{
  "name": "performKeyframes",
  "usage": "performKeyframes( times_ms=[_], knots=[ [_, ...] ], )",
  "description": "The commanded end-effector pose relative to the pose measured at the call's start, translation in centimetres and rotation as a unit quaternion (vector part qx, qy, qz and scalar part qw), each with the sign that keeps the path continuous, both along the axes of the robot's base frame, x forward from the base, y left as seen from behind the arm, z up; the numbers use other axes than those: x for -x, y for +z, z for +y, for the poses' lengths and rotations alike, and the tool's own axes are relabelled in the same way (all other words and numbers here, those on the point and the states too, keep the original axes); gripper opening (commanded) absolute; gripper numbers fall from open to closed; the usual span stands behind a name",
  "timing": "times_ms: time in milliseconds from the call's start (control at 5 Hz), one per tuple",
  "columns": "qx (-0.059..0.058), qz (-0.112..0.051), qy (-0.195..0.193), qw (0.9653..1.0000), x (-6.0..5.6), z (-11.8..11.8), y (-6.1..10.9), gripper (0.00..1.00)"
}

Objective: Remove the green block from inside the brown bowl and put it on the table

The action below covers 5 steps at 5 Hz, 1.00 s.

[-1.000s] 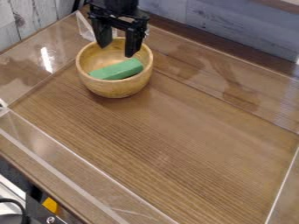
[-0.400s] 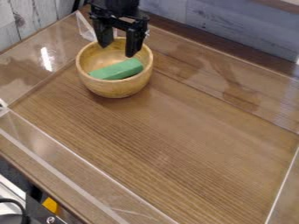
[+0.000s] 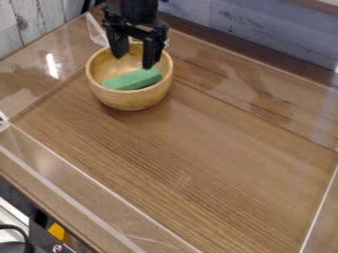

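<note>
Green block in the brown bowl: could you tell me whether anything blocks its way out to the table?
Yes, the brown bowl's thick wall rings the green block; beyond it, nothing visible.

Clear plastic wall (image 3: 53,18), dark cables (image 3: 27,225), glossy light reflections

Black jaws (image 3: 136,51) wide open, pointing downward

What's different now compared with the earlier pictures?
The black gripper, fingers spread, has come down a little toward the round, light tan wooden bowl, its tips now reaching lower in front of the bowl's inside. Nothing has visibly been taken hold of or let go. The small, bright green rectangular block stayed inside the bowl, and the bowl kept its place on the brown wood-grain table.
</note>
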<state>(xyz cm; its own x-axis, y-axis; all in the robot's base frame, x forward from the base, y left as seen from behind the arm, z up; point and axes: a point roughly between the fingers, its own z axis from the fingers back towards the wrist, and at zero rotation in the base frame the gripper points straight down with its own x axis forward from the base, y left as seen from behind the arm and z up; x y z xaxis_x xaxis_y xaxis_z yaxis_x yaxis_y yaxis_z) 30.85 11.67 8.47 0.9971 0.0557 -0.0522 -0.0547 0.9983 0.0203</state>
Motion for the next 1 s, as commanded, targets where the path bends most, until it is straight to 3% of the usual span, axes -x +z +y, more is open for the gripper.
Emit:
performKeyframes(
  times_ms=[0,800],
  knots=[
    [-0.011,-0.024,0.009,0.9996,-0.8,1.0,0.9,1.0],
    [-0.007,-0.009,0.019,0.9997,-1.3,1.6,-1.9,1.0]
  ],
)
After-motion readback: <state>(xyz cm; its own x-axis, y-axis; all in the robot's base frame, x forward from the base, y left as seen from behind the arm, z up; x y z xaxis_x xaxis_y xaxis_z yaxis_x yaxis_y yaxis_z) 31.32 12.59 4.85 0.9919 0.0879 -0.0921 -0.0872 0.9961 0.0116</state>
